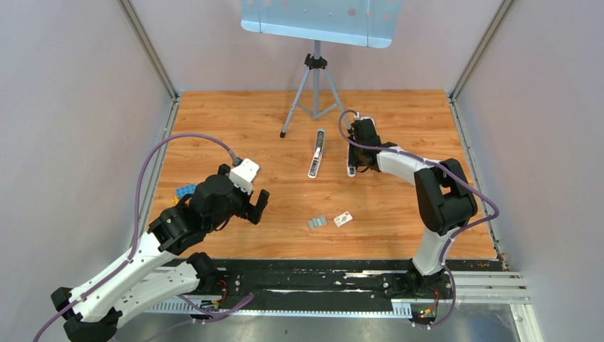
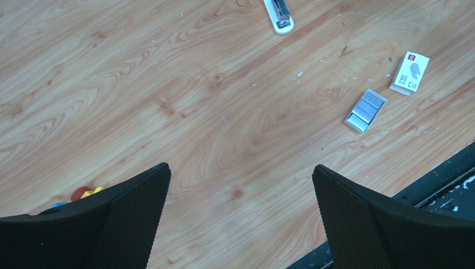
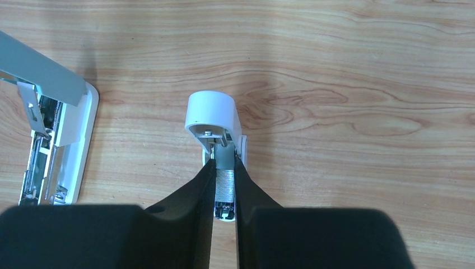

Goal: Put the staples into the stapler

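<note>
The right claw is seen clenched on a narrow staple strip, grey and finely ridged, which is pinched between the two black fingers. The strip is held along the open channel of a small white piece with a rounded cap at its far end. Whether the strip already rests in the channel cannot be told. This claw is placed over the far right part of the counter.

Just left of the white piece, the stapler is laid on the wood. It is folded open, with the grey-blue half raised at an angle above the white half, which is pointing from near to far. It is not touched by either claw.

The left claw is released, its jaws spread wide, and nothing is held in it. It is held above the near left part of the counter.

The staples are found near the front edge, right of the left claw, as a flat grey block on the wood. A small white carton with a red mark is lying just right of them, not touching. Some blue and yellow pieces are seen at the left edge, and a tripod is standing at the far side.
</note>
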`<state>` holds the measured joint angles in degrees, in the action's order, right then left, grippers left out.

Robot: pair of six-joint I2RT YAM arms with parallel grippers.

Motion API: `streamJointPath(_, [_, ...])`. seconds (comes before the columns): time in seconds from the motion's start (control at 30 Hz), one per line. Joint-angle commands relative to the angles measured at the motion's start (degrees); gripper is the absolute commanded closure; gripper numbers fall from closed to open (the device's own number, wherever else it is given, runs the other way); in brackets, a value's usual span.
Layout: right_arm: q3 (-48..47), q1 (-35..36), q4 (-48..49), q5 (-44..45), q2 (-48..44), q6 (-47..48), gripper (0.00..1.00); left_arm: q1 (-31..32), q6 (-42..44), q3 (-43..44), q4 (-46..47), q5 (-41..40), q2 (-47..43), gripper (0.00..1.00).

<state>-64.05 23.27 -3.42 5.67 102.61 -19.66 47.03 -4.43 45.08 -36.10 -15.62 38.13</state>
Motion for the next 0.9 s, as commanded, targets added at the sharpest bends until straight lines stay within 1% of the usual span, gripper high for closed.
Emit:
streamJointPath(0.0, [1.15, 0.97, 0.25, 0.18, 1.18, 0.32, 0.85, 0.14, 0.91, -0.48, 0.97, 0.24, -0.22, 0.0])
streamJointPath(0.5, [2.35, 1.57, 0.08, 1.3, -0.37, 1.71, 0.84, 0.16, 0.91, -0.56, 0.99, 0.28, -0.33, 0.0])
streamJointPath(0.87, [3.3, 2.08, -0.91, 2.11, -3.34, 2.35, 0.79, 0.17, 0.82, -0.6, 0.88, 0.15, -0.46, 0.0])
